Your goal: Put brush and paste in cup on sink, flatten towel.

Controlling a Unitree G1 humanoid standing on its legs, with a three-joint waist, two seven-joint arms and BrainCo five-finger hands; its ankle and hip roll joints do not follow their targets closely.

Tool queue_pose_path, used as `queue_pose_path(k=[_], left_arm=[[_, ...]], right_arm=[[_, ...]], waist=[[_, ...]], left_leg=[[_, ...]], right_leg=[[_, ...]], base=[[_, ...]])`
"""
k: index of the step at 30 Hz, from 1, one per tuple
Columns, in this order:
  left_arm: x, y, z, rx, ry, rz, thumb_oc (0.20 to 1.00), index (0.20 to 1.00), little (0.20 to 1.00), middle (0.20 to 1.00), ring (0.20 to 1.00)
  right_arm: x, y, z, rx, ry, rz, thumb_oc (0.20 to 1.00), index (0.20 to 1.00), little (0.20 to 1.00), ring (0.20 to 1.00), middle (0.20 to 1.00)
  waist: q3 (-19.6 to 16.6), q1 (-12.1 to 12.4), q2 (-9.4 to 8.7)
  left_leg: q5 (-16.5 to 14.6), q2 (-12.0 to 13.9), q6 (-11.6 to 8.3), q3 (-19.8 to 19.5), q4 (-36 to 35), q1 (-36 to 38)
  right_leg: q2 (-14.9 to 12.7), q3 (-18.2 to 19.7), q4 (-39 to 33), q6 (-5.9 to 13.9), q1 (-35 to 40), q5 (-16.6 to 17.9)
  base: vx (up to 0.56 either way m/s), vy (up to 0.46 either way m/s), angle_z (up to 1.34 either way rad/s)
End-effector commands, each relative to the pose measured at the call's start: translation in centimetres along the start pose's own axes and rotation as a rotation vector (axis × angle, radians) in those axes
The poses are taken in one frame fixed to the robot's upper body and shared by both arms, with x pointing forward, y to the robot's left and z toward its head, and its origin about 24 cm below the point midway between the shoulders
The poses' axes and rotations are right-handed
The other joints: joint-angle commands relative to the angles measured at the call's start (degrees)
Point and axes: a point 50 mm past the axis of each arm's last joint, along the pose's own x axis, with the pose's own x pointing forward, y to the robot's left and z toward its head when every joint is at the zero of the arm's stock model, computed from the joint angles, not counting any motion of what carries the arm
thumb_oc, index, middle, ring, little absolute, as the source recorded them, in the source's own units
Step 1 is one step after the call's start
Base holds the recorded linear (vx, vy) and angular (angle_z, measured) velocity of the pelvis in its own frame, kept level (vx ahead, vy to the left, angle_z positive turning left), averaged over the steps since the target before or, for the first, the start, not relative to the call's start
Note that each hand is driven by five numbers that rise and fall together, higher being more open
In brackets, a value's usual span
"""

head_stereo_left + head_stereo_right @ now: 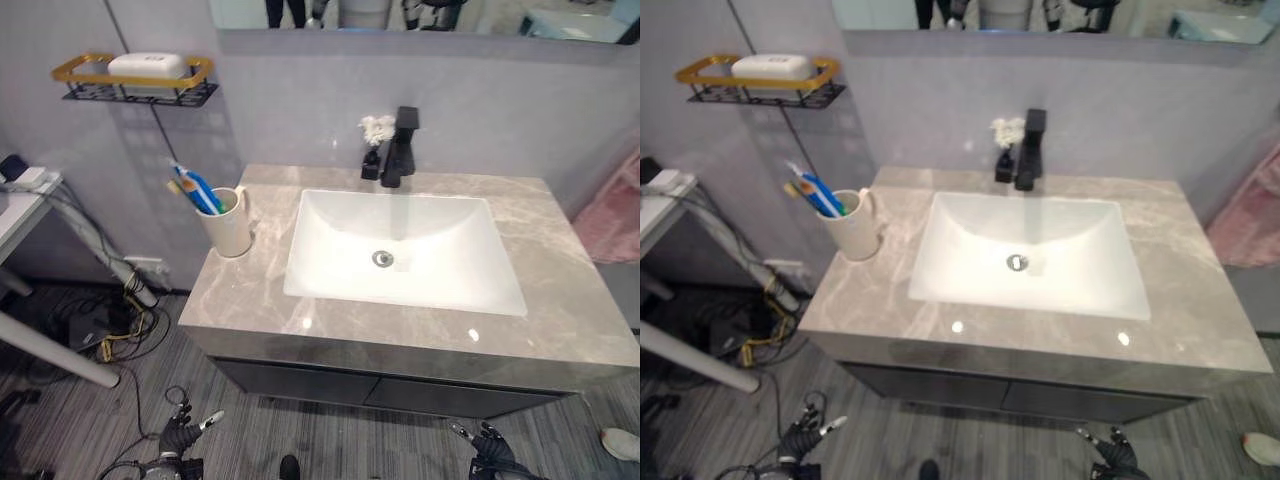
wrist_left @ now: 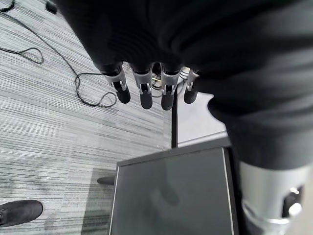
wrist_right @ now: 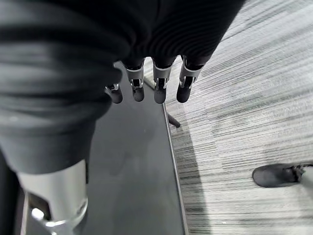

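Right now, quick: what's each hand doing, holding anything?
Left hand: open, fingers relaxed, holding nothing, hanging low over the floor.
Right hand: open, fingers relaxed, holding nothing, low beside the cabinet.

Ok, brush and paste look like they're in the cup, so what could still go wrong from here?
1. The cup stands close to the counter edge; a careless reach could knock it off.
2. The towel hangs off to the right, past the counter, likely an awkward reach.
3. The left robot hand and right robot hand hang low, below the counter, and could clip its front when rising.
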Motion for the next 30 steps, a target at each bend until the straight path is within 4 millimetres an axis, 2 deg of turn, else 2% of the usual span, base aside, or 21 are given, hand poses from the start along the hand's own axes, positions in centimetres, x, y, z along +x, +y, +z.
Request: queue_pose_path(k=[1, 8, 10, 11, 12, 14, 17, 18, 19, 20, 22, 23, 25, 26, 27, 30], left_arm=[[1.0, 0.4, 2.2, 0.047, -0.097, 0.011, 1.000, 1.000, 1.000, 1.000, 1.000], [0.7, 0.9, 3.1, 0.079, -0.140, 0.003, 1.000, 1.000, 1.000, 1.000, 1.000], [0.6, 1.7, 3.6, 0.096, -0.164, 0.013, 1.000, 1.000, 1.000, 1.000, 1.000], [0.6, 1.7, 3.6, 0.096, -0.164, 0.013, 1.000, 1.000, 1.000, 1.000, 1.000], [0.5, 1.9, 4.1, 0.104, -0.187, 0.007, 1.000, 1.000, 1.000, 1.000, 1.000], [0.4, 2.1, 4.9, 0.112, -0.222, -0.005, 1.000, 1.000, 1.000, 1.000, 1.000], [0.0, 2.5, 6.1, 0.148, -0.278, -0.032, 1.000, 1.000, 1.000, 1.000, 1.000], [0.0, 2.5, 6.0, 0.157, -0.277, -0.048, 1.000, 1.000, 1.000, 1.000, 1.000], [0.0, 2.5, 6.5, 0.164, -0.297, -0.057, 1.000, 1.000, 1.000, 1.000, 1.000], [0.0, 2.5, 6.5, 0.163, -0.297, -0.057, 1.000, 1.000, 1.000, 1.000, 1.000], [0.0, 2.8, 6.8, 0.136, -0.311, -0.046, 1.000, 1.000, 1.000, 1.000, 1.000], [-0.1, 2.9, 7.7, 0.124, -0.347, -0.060, 1.000, 1.000, 1.000, 1.000, 1.000], [-0.2, 3.1, 8.2, 0.110, -0.371, -0.066, 1.000, 1.000, 1.000, 1.000, 1.000], [-0.2, 3.1, 8.2, 0.110, -0.370, -0.066, 1.000, 1.000, 1.000, 1.000, 1.000], [-0.5, 3.1, 8.9, 0.120, -0.403, -0.085, 1.000, 1.000, 1.000, 1.000, 1.000], [-1.5, 4.0, 9.5, 0.079, -0.446, -0.088, 1.000, 1.000, 1.000, 1.000, 1.000]], right_arm=[[0.4, -0.4, 2.4, -0.073, -0.095, 0.002, 1.000, 1.000, 1.000, 1.000, 1.000], [0.7, 0.5, 3.7, -0.112, -0.125, 0.029, 1.000, 1.000, 1.000, 1.000, 1.000], [0.8, 1.0, 4.6, -0.120, -0.154, 0.043, 1.000, 1.000, 1.000, 1.000, 1.000], [0.8, 1.0, 4.6, -0.120, -0.154, 0.043, 1.000, 1.000, 1.000, 1.000, 1.000], [0.8, 1.0, 5.1, -0.125, -0.170, 0.041, 1.000, 1.000, 1.000, 1.000, 1.000], [0.9, 0.9, 5.5, -0.137, -0.186, 0.039, 1.000, 1.000, 1.000, 1.000, 1.000], [0.9, 0.8, 6.0, -0.154, -0.201, 0.038, 1.000, 1.000, 1.000, 1.000, 1.000], [0.9, 0.7, 6.0, -0.150, -0.204, 0.041, 1.000, 1.000, 1.000, 1.000, 1.000], [0.9, 0.5, 5.9, -0.139, -0.202, 0.035, 1.000, 1.000, 1.000, 1.000, 1.000], [0.9, 0.5, 5.9, -0.139, -0.201, 0.035, 1.000, 1.000, 1.000, 1.000, 1.000], [1.0, 0.4, 6.0, -0.139, -0.196, 0.027, 1.000, 1.000, 1.000, 1.000, 1.000], [1.0, 0.0, 5.4, -0.142, -0.178, 0.015, 1.000, 1.000, 1.000, 1.000, 1.000], [1.0, -0.3, 4.7, -0.140, -0.151, 0.009, 1.000, 1.000, 1.000, 1.000, 1.000], [1.0, -0.3, 4.7, -0.140, -0.151, 0.009, 1.000, 1.000, 1.000, 1.000, 1.000], [0.9, -0.7, 3.7, -0.145, -0.118, 0.000, 1.000, 1.000, 1.000, 1.000, 1.000], [0.8, -1.1, 2.4, -0.179, -0.070, -0.013, 1.000, 1.000, 1.000, 1.000, 1.000]], waist=[[0.6, 1.1, -1.63], [0.7, 2.1, -1.98], [1.1, 2.5, -2.17], [1.1, 2.5, -2.20], [1.2, 2.6, -2.14], [1.7, 2.6, -1.82], [2.9, 2.6, -1.43], [2.8, 1.8, -1.08], [2.9, 1.2, -1.09], [3.0, 1.3, -1.05], [3.6, 1.7, -0.92], [4.3, 0.5, -0.92], [5.3, 0.4, -1.15], [5.3, 0.3, -1.16], [5.2, 0.5, -1.77], [4.0, 1.5, -1.92]], left_leg=[[-2.4, 2.7, -3.53, -2.5, 1.6, -0.1], [-5.9, -0.3, -0.74, -1.8, 5.0, -0.8], [-6.9, -1.7, 0.40, -1.6, 6.1, -0.8], [-6.9, -1.8, 0.42, -1.5, 6.2, -0.8], [-7.3, -2.9, 1.24, -1.8, 6.2, 0.0], [-7.5, -3.5, 1.81, -2.4, 6.4, 0.5], [-7.9, -3.8, 2.65, -2.9, 7.0, 1.1], [-8.0, -4.1, 2.82, -4.2, 6.8, 1.7], [-7.7, -4.4, 2.93, -4.9, 6.9, 1.7], [-7.9, -4.3, 2.89, -4.9, 6.9, 1.9], [-8.1, -4.3, 2.71, -4.4, 6.3, 2.7], [-8.7, -4.8, 2.76, -5.8, 6.4, 3.6], [-9.7, -5.5, 2.59, -7.2, 8.2, 3.9], [-9.8, -5.5, 2.60, -7.2, 8.3, 3.9], [-10.5, -6.1, 2.41, -7.8, 8.8, 4.0], [-10.6, -5.9, 2.04, -7.8, 8.2, 4.0]], right_leg=[[-3.0, -2.2, 3.7, 2.43, -3.7, 1.5], [-6.4, -0.8, 5.4, 4.04, -3.9, 2.5], [-8.2, 0.7, 8.5, 4.72, -5.4, 4.9], [-8.2, 0.7, 8.6, 4.74, -5.5, 4.9], [-9.5, 1.4, 11.0, 4.97, -6.2, 7.3], [-9.7, 2.0, 14.1, 4.56, -7.2, 8.3], [-7.6, 1.9, 18.1, 3.40, -9.7, 7.2], [-4.3, 4.3, 17.4, 2.50, -10.3, 4.0], [-1.9, 6.4, 15.8, 1.90, -11.6, 2.9], [-1.8, 6.5, 16.0, 1.84, -11.5, 2.7], [-2.7, 3.3, 12.0, 2.22, -13.0, 4.6], [-2.0, 5.7, 9.4, 2.74, -16.0, 6.8], [-2.6, 6.9, 9.1, 3.25, -16.4, 7.9], [-2.6, 6.8, 9.1, 3.26, -16.3, 7.9], [-3.0, 6.8, 7.1, 3.34, -14.8, 8.5], [-2.9, 5.7, 4.8, 3.50, -12.7, 9.0]], base=[[0.02, 0.049, 0.59], [0.05, 0.155, 0.12], [0.03, 0.180, -0.08], [0.06, 0.233, -0.22], [0.05, 0.192, -0.18], [0.04, 0.224, 0.01], [0.03, 0.143, 0.04], [0.07, 0.114, 0.05], [0.08, 0.064, 0.07], [0.05, 0.052, 0.15], [0.09, 0.001, 0.32], [0.10, -0.026, 0.01], [0.09, -0.033, 0.17], [0.10, -0.076, 0.64], [0.07, -0.089, 0.60], [0.07, -0.092, 0.60]])
